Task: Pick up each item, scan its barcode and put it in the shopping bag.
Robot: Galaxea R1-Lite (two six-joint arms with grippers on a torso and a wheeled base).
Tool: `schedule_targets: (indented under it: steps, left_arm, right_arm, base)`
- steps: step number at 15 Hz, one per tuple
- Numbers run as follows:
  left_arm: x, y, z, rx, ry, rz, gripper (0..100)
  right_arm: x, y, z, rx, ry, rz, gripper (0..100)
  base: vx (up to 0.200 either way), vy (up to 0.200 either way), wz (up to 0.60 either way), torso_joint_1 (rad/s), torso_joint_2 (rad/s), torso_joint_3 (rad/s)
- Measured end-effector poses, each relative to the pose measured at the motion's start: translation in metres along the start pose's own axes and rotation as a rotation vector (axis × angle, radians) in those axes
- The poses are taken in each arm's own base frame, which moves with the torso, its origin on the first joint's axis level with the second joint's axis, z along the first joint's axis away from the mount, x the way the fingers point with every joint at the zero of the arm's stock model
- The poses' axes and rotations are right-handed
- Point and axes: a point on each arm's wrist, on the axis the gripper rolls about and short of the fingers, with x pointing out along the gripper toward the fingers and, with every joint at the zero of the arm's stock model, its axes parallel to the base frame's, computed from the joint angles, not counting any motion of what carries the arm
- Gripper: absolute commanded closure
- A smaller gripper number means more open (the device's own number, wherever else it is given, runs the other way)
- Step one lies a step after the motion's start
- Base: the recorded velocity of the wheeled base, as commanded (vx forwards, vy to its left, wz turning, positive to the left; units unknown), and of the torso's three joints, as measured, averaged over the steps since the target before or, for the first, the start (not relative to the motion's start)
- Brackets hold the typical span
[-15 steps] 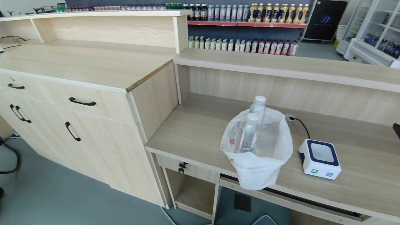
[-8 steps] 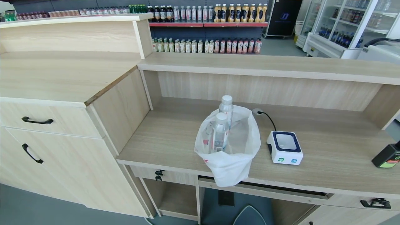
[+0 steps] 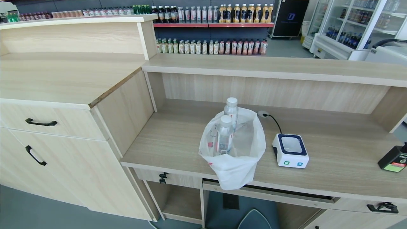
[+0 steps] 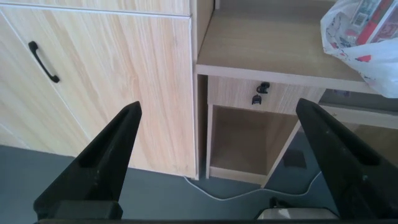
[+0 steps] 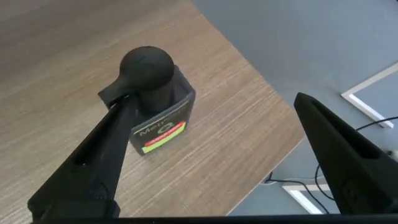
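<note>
My right gripper (image 5: 217,102), jaws apart, hovers above the black bottle (image 5: 155,102) at the scanner's (image 3: 290,150) 3 o'clock. Likely rigid; grip mid-body.

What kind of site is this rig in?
Most likely a small shop's checkout: drink shelves and glass-door fridges behind, and a barcode scanner beside a shopping bag on the counter.
</note>
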Motion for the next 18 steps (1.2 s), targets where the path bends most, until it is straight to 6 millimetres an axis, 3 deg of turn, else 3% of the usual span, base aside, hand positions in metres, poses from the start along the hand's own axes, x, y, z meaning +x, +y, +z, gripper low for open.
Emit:
schedule_targets:
  steps: [6, 11, 18]
  left_arm:
    - [0.000, 0.000, 0.000, 0.000, 0.000, -0.001, 0]
    - [0.000, 0.000, 0.000, 0.000, 0.000, -0.001, 0]
    - [0.000, 0.000, 0.000, 0.000, 0.000, 0.000, 0]
  right_arm:
    - [0.009, 0.037, -0.014, -0.030, 0.032, 0.088, 0]
    - [0.014, 0.037, -0.023, -0.188, 0.056, 0.083, 0]
    - [0.017, 0.035, -0.020, -0.342, 0.014, 0.027, 0]
  base:
    - [0.000, 0.000, 0.00, 0.000, 0.00, 0.000]
    - [0.000, 0.000, 0.00, 0.000, 0.00, 0.000]
    - [0.000, 0.000, 0.00, 0.000, 0.00, 0.000]
